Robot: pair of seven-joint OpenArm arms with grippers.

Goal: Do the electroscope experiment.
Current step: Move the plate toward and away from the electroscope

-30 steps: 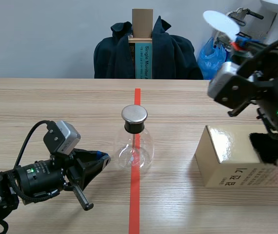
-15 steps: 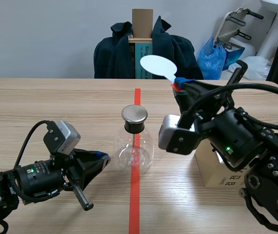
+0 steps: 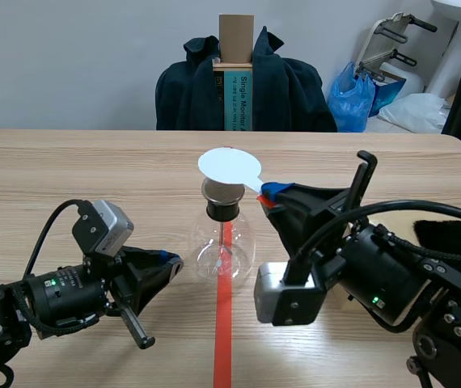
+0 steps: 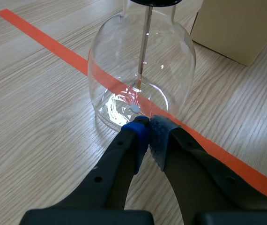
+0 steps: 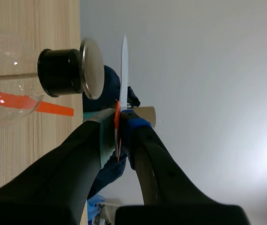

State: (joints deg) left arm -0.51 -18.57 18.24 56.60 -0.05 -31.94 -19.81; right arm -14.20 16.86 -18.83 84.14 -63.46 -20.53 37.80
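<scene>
Swinging down from high on its side, our right tool point(image 3: 269, 192) now sits well above the counter point(image 3: 69, 178). It is pinching the red stem of a white disc point(image 3: 229, 166). We see the disc hovering just above the metal cap point(image 3: 223, 191) of the glass flask point(image 4: 140, 70), with a narrow gap between them. The flask stands on the red tape line point(image 4: 40, 35). Our left tool point(image 4: 147, 129) lies low at the flask's base, fingers pressed together on nothing. A tan box point(image 4: 236, 28) stands beyond.

The scene camera sits high at 6 o'clock, facing the dark jacket point(image 3: 295, 93) at 12 o'clock. The left wrist camera point(image 3: 101, 228), at 8 o'clock, peers close at the flask point(image 4: 140, 70). The right wrist camera point(image 3: 285, 295), at 4 o'clock and rolled sideways, shares it past a white paddle point(image 5: 124, 70).
</scene>
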